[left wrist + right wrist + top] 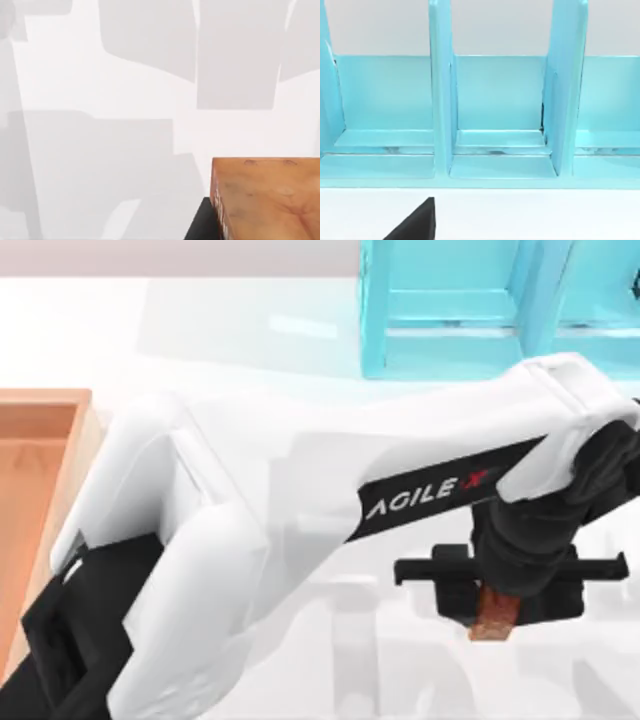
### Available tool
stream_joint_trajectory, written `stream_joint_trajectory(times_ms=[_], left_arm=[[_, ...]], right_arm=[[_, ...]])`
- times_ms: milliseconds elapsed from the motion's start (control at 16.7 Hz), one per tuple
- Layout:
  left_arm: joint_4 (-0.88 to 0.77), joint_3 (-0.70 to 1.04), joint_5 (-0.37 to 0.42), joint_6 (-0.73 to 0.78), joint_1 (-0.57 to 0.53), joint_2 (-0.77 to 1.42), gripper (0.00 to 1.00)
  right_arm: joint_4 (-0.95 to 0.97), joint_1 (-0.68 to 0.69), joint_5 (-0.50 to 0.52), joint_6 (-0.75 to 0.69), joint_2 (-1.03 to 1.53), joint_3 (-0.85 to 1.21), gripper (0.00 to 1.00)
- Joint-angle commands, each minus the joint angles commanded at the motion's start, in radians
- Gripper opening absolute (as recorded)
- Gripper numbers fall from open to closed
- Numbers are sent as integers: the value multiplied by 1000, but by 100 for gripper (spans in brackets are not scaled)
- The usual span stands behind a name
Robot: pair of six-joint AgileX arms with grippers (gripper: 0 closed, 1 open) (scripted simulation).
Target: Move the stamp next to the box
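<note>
left gripper (497, 592) — gripping stamp (497, 616), table's right

The top camera is looking straight down at the white desk (250, 340). The left wrist camera is sitting very close to the stamp (270, 200). The right wrist camera is facing the blue shelf unit (495, 110), which the top camera is seeing too.

Bright, even light; soft grey shadows of the arms fall across the white surface (150, 100), with no glare.
</note>
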Motion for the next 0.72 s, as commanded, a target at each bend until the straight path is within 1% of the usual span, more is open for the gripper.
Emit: stream_joint_trajectory(times_ms=[240, 360, 540, 720], left_arm=[[2, -4, 0, 4, 3, 3, 0], [-2, -24, 0, 37, 35, -24, 0], [-15, -97, -1, 163, 163, -113, 0], [-35, -202, -2, 371, 375, -237, 0]], right_arm=[[0, 0, 0, 0, 0, 0, 100], [0, 0, 0, 0, 0, 0, 100], [0, 0, 0, 0, 0, 0, 100], [0, 0, 0, 0, 0, 0, 100]])
